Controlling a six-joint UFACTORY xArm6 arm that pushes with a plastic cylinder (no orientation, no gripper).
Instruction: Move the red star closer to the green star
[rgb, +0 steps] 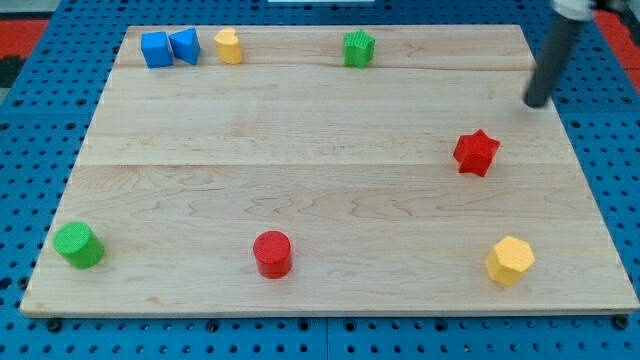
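My tip (537, 103) rests on the tabletop (300, 180), touching nothing. The red star (476, 153) sits apart at its seven o'clock. The green star (358, 48) lies at the red star's ten o'clock.

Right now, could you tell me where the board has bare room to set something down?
The widest free patch is the middle, between the green star, red star and red cylinder. It is crowded at the view's top left: two blue blocks and a yellow block.
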